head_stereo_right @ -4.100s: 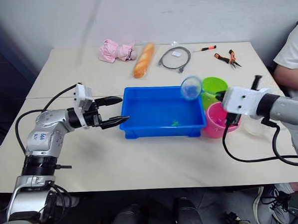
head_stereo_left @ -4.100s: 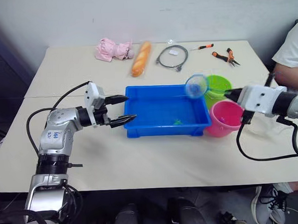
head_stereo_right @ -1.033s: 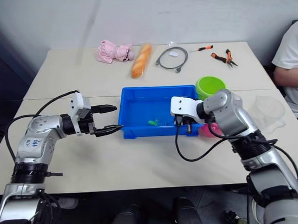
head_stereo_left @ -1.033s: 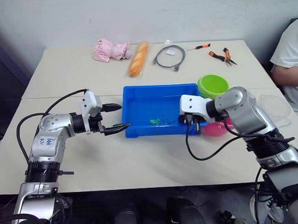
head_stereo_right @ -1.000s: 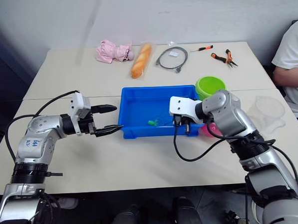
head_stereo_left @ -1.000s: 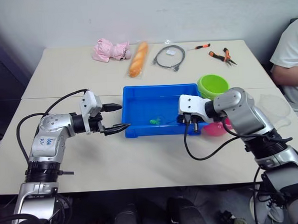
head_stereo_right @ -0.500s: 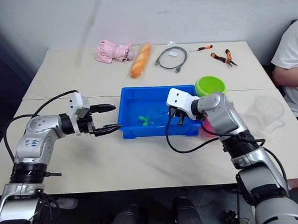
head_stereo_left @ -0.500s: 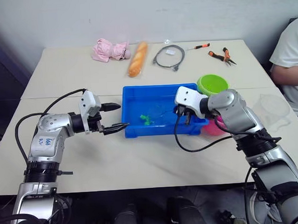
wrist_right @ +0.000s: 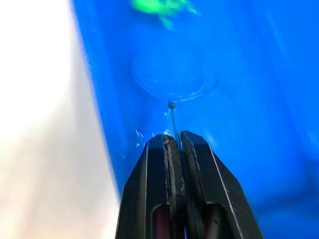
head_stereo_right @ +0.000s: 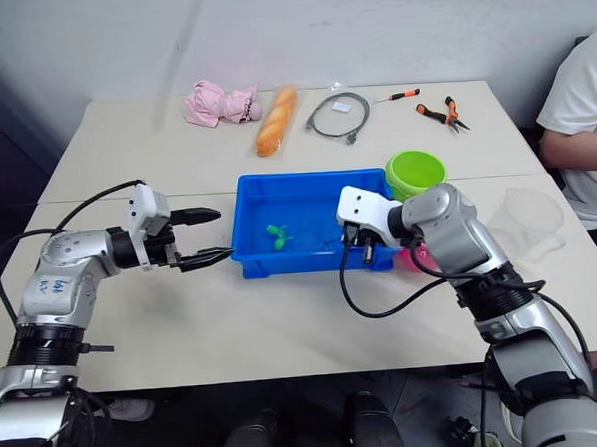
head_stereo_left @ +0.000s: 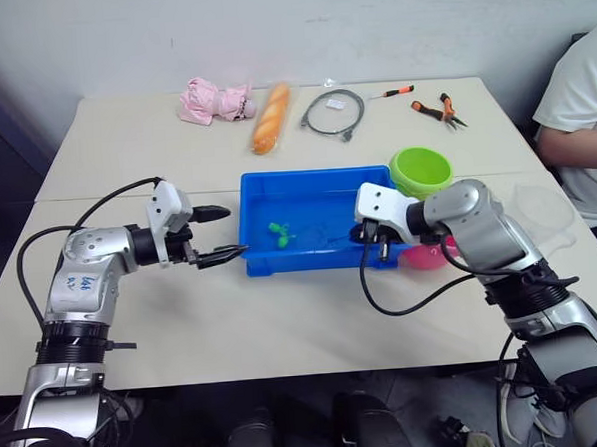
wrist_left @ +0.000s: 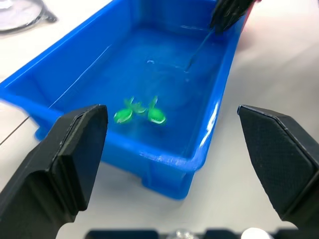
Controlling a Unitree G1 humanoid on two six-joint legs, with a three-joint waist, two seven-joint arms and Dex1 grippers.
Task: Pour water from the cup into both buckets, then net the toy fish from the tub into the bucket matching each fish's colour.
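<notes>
1. Green plastic toy fish [wrist_left: 137, 111], a small cluster, lie in the water of the shallow rectangular bright blue plastic tub [head_stereo_left: 256, 189], toward its left half.
2. The small hand net [wrist_right: 174, 79], with a round hoop of fine mesh on a thin dark handle, sits submerged in the tub to the right of the fish, apart from them.
3. The right gripper [wrist_right: 176, 141] reaches over the tub's right front corner, its two black fingers pressed together on the net's handle.
4. The left gripper [head_stereo_left: 222, 233] hovers just beside the tub's left wall, fingers spread wide and holding nothing.
5. A lime green round plastic bucket [head_stereo_left: 423, 168] stands against the tub's far right corner; a pink plastic bucket [head_stereo_left: 432, 255] sits in front of it, partly hidden by the right arm.
6. A large clear plastic measuring jug [head_stereo_right: 527, 218] rests on the pale table [head_stereo_left: 125, 152] to the right of the buckets.
7. Along the far edge lie a pink soft toy [head_stereo_left: 210, 98], a bread loaf [head_stereo_left: 269, 116], a grey coiled cable [head_stereo_left: 331, 113], an orange-handled screwdriver [head_stereo_left: 397, 91] and pliers [head_stereo_left: 435, 110].
8. A person's white sleeve [head_stereo_left: 577, 94] shows at the right edge.
</notes>
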